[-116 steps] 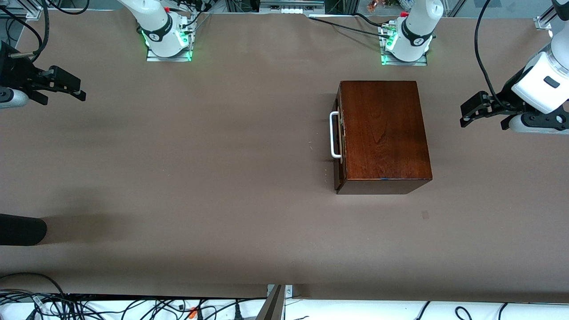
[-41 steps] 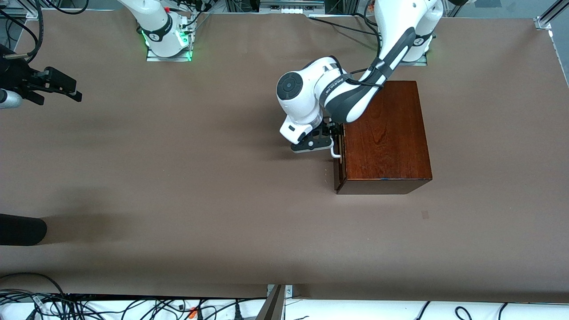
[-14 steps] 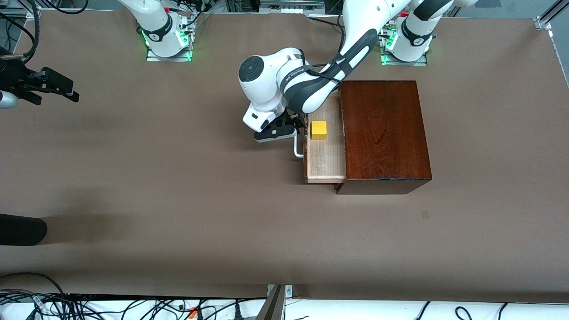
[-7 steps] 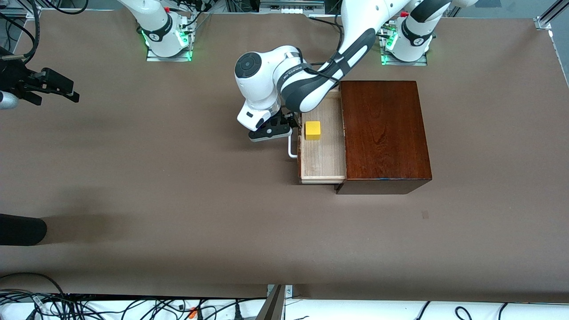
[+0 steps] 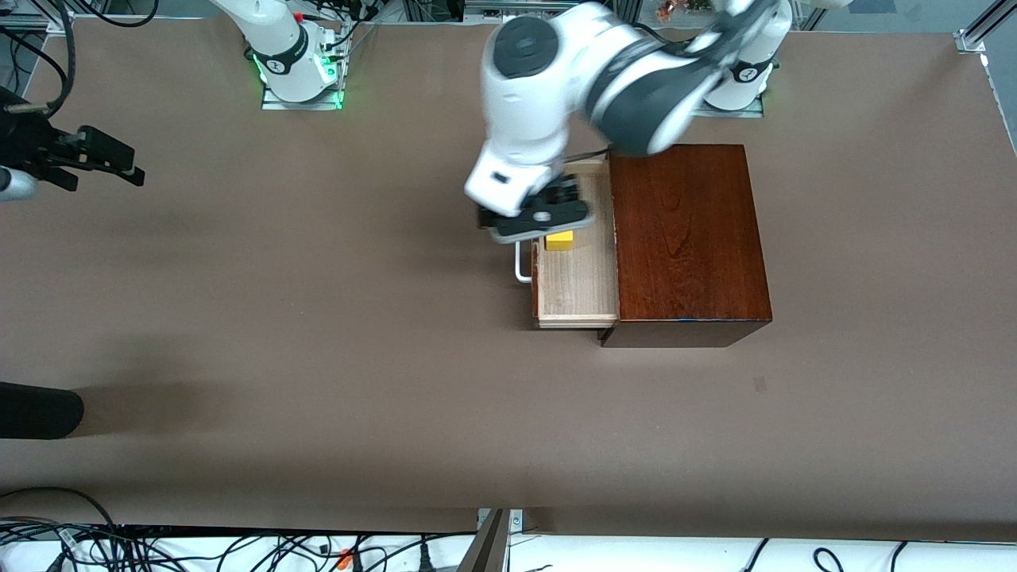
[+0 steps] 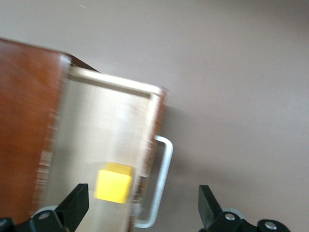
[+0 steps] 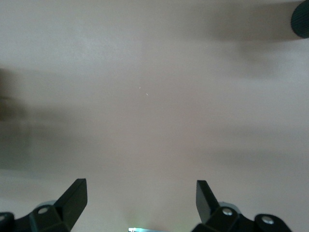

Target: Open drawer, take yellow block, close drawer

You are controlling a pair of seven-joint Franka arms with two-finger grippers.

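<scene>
Item: drawer (image 5: 578, 274). State: pulled out of the dark wooden box (image 5: 687, 238) toward the right arm's end of the tabletop (image 5: 318, 318), pale interior exposed. No farther out than half a second ago, so the opening step reads as finished.

Item: white bar handle (image 5: 521, 266). Half a second ago the left gripper was at it; now the handle stands free, nothing touching it.

Item: left gripper (image 5: 540, 216). It has risen off the handle and swung over the open drawer, blurred with motion, above the block. Jaws released and spread wide, holding nothing. Judged: the arm is passing from pulling to picking.

Item: yellow block (image 5: 560, 241). It lies on the drawer floor close to the drawer front, unmoved over the last half second, not yet taken.

Item: right gripper (image 5: 99, 151). It waits at the right arm's end of the tabletop, jaws released and empty.

View notes: from the front the left gripper hides most of the block; the left wrist view shows the whole yellow block (image 6: 114, 182), untouched, and the bar handle (image 6: 161, 181) just beside it outside the drawer front. The right wrist view shows mostly bare tabletop.
</scene>
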